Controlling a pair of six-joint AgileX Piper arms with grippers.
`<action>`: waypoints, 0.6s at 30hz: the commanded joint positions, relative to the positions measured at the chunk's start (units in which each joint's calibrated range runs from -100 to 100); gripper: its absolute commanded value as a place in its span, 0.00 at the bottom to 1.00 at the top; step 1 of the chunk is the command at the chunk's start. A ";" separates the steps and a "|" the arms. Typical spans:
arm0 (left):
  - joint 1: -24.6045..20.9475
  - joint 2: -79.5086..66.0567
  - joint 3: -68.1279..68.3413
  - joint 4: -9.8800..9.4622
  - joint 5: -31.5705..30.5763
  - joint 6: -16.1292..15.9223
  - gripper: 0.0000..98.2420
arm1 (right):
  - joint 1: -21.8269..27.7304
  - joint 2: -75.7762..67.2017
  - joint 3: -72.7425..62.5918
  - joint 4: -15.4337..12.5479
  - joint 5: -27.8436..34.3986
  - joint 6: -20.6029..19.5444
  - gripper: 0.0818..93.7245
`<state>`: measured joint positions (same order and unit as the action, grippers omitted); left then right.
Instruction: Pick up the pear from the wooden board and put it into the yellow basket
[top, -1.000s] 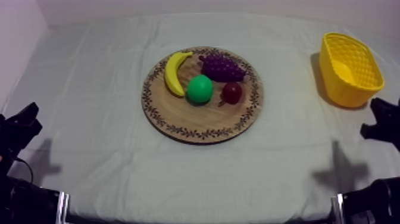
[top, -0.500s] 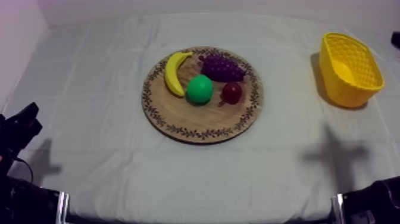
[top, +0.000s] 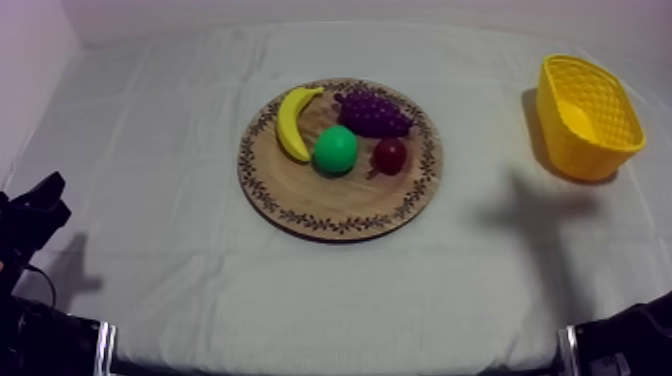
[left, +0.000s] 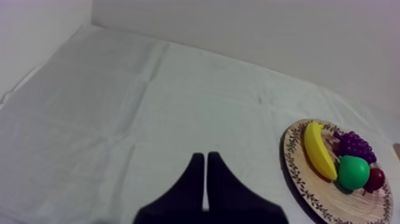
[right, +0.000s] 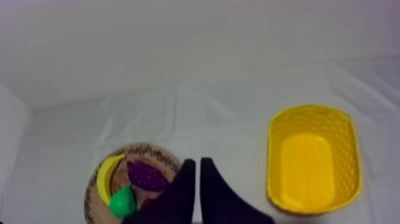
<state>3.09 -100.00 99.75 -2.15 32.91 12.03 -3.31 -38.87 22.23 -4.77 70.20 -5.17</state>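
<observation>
I see the green toy pear (top: 335, 149) lying on the round wooden board with a patterned rim (top: 330, 222), which sits about the middle of the table under its grey-white cloth (top: 160, 200). The pear rests near the board's centre. A yellow toy banana (top: 292, 122) is just beside it toward the left edge, a small red fruit (top: 390, 154) just beside it toward the right edge, and a bunch of purple grapes (top: 375, 113) is on the far side. The yellow basket (top: 580, 160) stands upright at the right edge, toward the far corner, well apart from the board.

My left gripper (left: 206, 158) sits low at the near left corner of the table, its two black fingers pressed together into a narrow wedge with nothing between them. My right gripper (right: 196, 162) is also closed on nothing. It is up above the cloth, and from its wrist camera its fingers line up between the board and the basket.
</observation>
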 joint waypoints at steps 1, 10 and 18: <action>-0.01 0.00 0.03 0.02 -0.01 0.01 0.00 | -1.35 2.90 0.93 0.28 0.39 -1.47 0.00; -0.01 0.00 0.03 0.02 -0.01 0.01 0.00 | -4.42 10.79 3.70 -0.66 0.11 -3.33 0.00; -0.01 0.00 0.03 0.02 -0.01 0.01 0.00 | -6.55 16.35 2.80 -1.03 -0.18 -5.12 0.00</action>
<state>3.09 -100.00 99.75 -2.15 32.91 12.03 -9.69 -23.30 25.11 -5.98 69.68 -10.13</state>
